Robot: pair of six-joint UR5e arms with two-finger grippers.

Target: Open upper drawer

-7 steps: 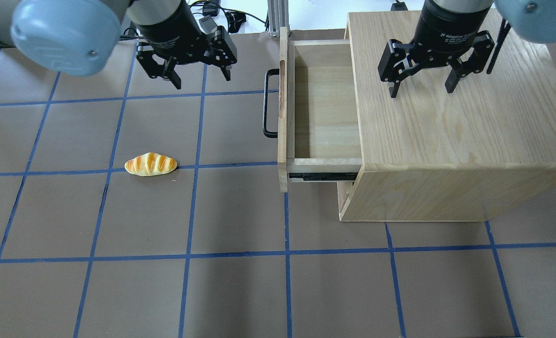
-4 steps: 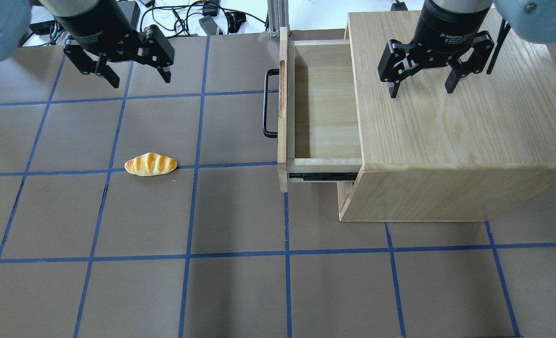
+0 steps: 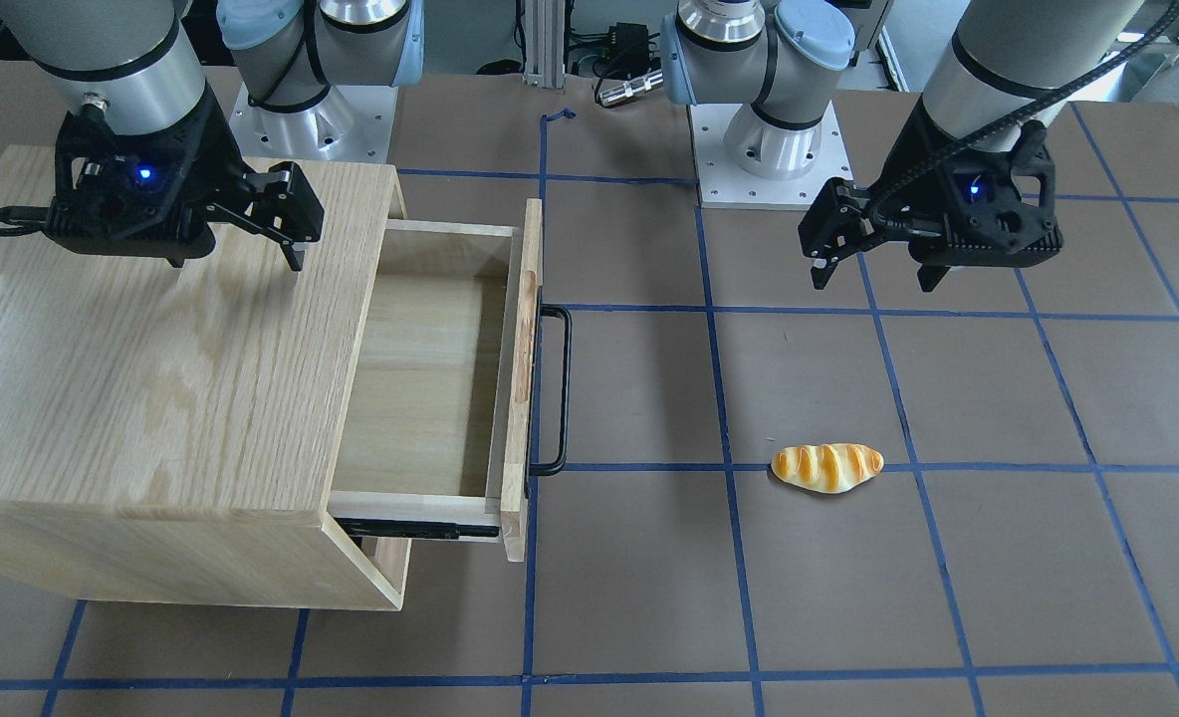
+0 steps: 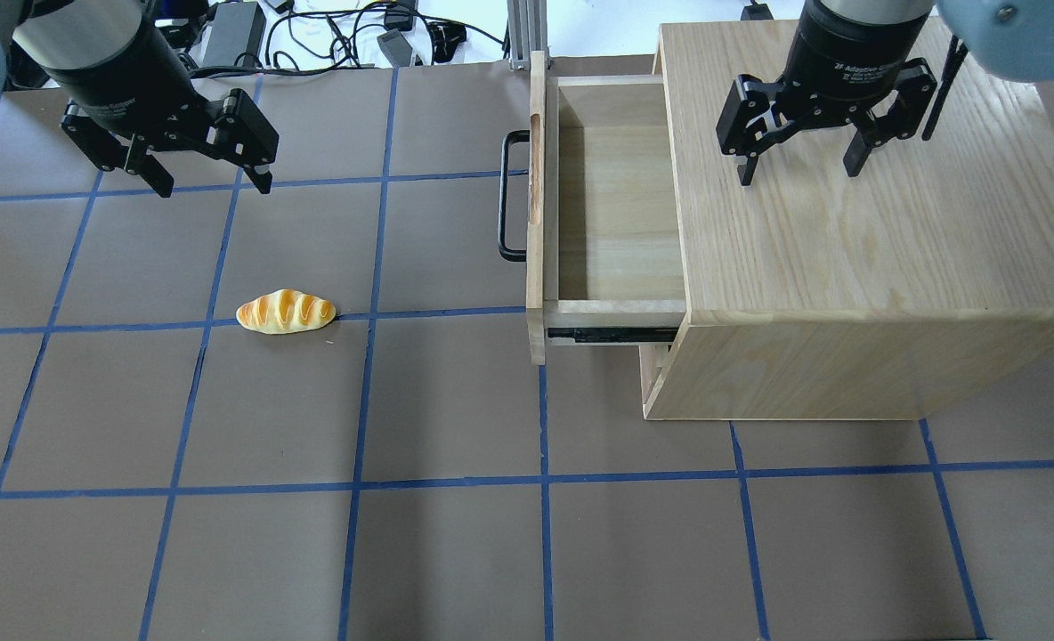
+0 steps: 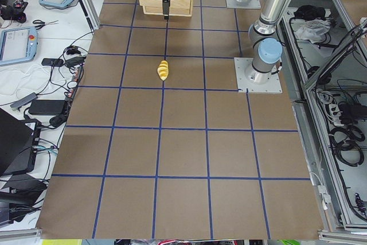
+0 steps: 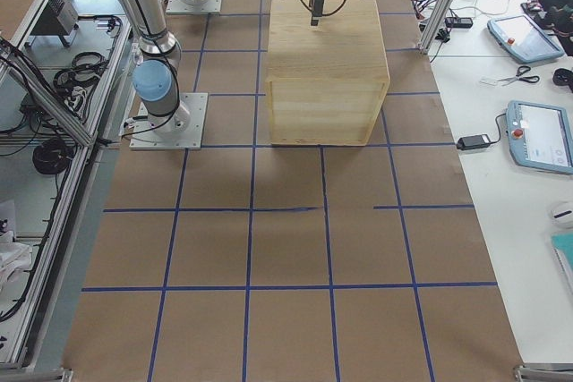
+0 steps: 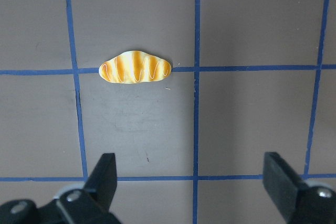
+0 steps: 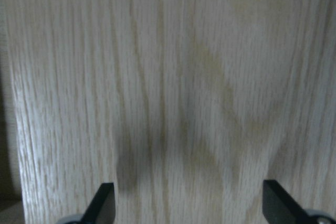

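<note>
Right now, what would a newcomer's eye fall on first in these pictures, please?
The drawer stands pulled well out of the cabinet at the overhead view's right, black handle pointing left. A lone bread roll lies on the table to its left. Both grippers are open and hold nothing: the left gripper over the table, the right gripper over the cabinet top.

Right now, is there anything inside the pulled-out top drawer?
The upper drawer shows only its bare wooden floor and walls; nothing lies in the part that sticks out. Its back end sits under the cabinet top, so that part is hidden.
</note>
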